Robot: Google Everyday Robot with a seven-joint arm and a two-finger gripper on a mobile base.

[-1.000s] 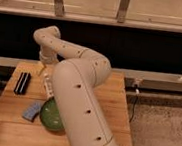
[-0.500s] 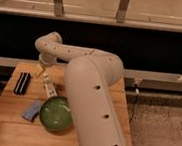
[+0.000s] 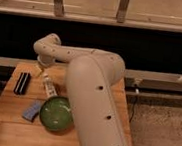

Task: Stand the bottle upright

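The bottle (image 3: 48, 85) is a small slim whitish shape with a darker label, on the wooden table (image 3: 6, 127) just behind the green bowl. It looks slanted in the picture, its top end towards the back left. My gripper (image 3: 39, 71) is at the end of the white arm, right above the bottle's top end and close to it or touching it. My wrist hides part of the gripper and the bottle's cap.
A green bowl (image 3: 56, 114) sits in front of the bottle. A dark oblong object (image 3: 21, 83) lies at the left of the table, and a small blue object (image 3: 31, 111) lies left of the bowl. My large white arm (image 3: 98, 103) covers the table's right half.
My arm's big link has swung to the right and uncovered the whole green bowl. The gripper has stayed by the bottle's top end, and the bottle stays as it was.
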